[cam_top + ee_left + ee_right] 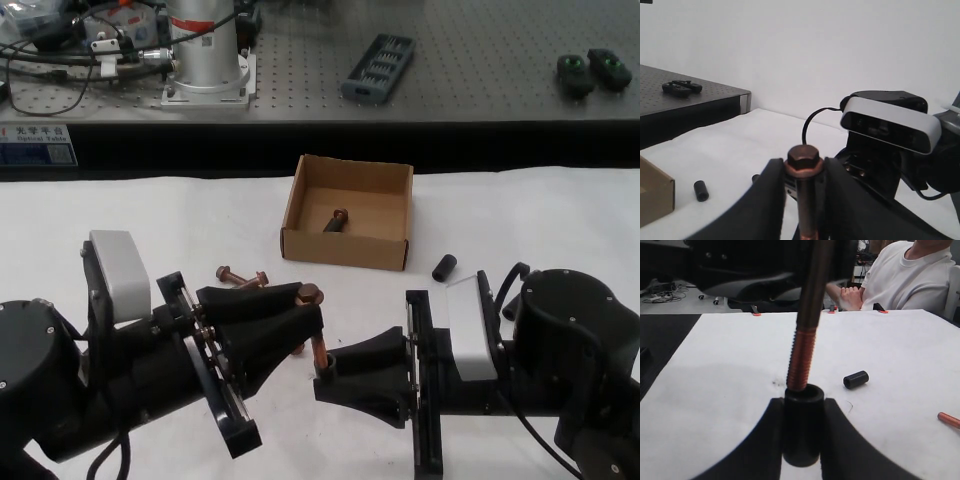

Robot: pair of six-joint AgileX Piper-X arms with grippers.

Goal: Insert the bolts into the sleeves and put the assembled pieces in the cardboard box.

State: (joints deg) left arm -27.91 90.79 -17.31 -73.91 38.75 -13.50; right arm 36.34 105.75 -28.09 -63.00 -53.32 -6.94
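My left gripper [310, 320] is shut on a copper bolt [318, 335], held upright just under its hex head [802, 159]. My right gripper [326, 375] faces it, shut on a black sleeve [802, 432] that stands upright between its fingers. The bolt's threaded end [801, 362] stands at the sleeve's open mouth, just entering it. Behind the grippers sits the cardboard box [345, 248], with one assembled piece [336, 220] lying in it. A pair of loose bolts [240, 274] lie on the white cloth behind my left gripper. A loose sleeve [444, 267] lies right of the box.
The perforated bench behind the cloth carries a metal post [205, 50], cables, a dark tray [378, 66] and two small black parts [594, 70]. Another loose sleeve [856, 379] and a bolt end [949, 420] lie on the cloth beyond my right gripper.
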